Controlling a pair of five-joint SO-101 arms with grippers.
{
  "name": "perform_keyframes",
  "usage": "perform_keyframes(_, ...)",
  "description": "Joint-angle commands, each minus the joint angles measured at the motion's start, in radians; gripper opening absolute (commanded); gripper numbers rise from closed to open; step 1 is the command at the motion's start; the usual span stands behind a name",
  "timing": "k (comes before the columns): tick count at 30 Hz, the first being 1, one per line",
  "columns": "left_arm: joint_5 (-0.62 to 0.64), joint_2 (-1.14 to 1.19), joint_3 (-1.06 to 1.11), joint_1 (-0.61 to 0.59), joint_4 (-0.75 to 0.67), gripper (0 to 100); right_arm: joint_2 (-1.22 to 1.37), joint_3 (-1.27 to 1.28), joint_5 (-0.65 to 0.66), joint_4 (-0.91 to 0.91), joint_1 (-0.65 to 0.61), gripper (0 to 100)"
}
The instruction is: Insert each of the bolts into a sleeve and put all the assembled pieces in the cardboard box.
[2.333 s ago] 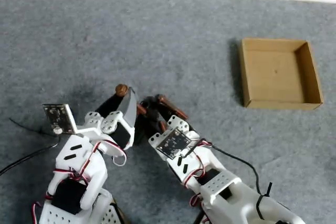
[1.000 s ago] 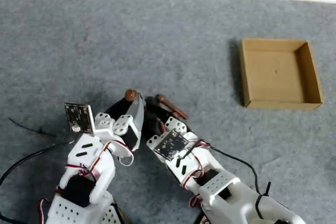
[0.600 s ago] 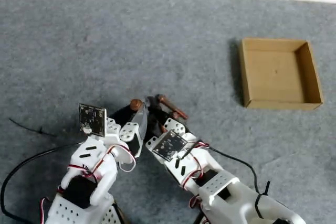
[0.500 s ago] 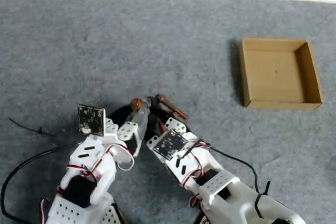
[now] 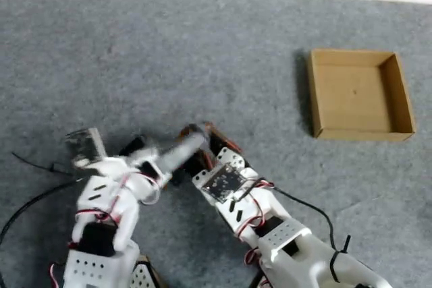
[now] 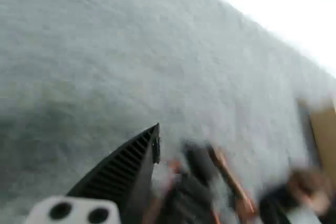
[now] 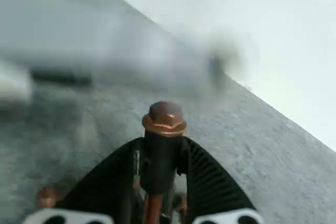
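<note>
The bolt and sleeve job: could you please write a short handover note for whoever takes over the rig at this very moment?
Left gripper: close beside the right one, wide open and empty.
Right gripper: shut on a black sleeve with a bolt standing in it, head up.
Another bolt lies on the grey mat by the right gripper.
Cardboard box: off to the right arm's side, nothing in it.
Done: one bolt seated in a sleeve, it seems.
Left: box that piece, then assemble and box the rest.
</note>
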Motion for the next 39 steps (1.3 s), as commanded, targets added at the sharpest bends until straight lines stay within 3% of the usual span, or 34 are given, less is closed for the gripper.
perform_keyframes(1,0.071,-0.013,-0.036,-0.097,-0.058,61,-0.012,0.068,0.000,-0.001,0.048,0.4)
perform_keyframes(9,0.068,-0.012,-0.027,-0.101,-0.055,42,-0.021,0.067,0.000,-0.004,0.226,0.4)
perform_keyframes(14,-0.014,-0.012,0.018,-0.102,-0.123,20,-0.022,0.067,-0.003,-0.001,0.412,0.4)
perform_keyframes(18,-0.089,-0.008,0.031,-0.097,-0.166,0,-0.021,0.015,-0.160,0.005,0.553,0.4)
perform_keyframes(21,-0.112,-0.008,0.031,-0.096,-0.166,4,-0.012,-0.139,-0.244,0.180,0.679,0.4)
perform_keyframes(25,-0.115,-0.007,0.031,-0.096,-0.166,1,0.028,-0.572,-0.325,0.720,0.803,0.4)
perform_keyframes(27,-0.115,-0.007,0.031,-0.096,-0.166,1,0.094,-0.797,-0.356,0.903,0.829,0.4)
perform_keyframes(39,-0.115,-0.007,0.031,-0.099,-0.166,1,0.895,-1.745,-0.362,1.264,0.881,0.5)
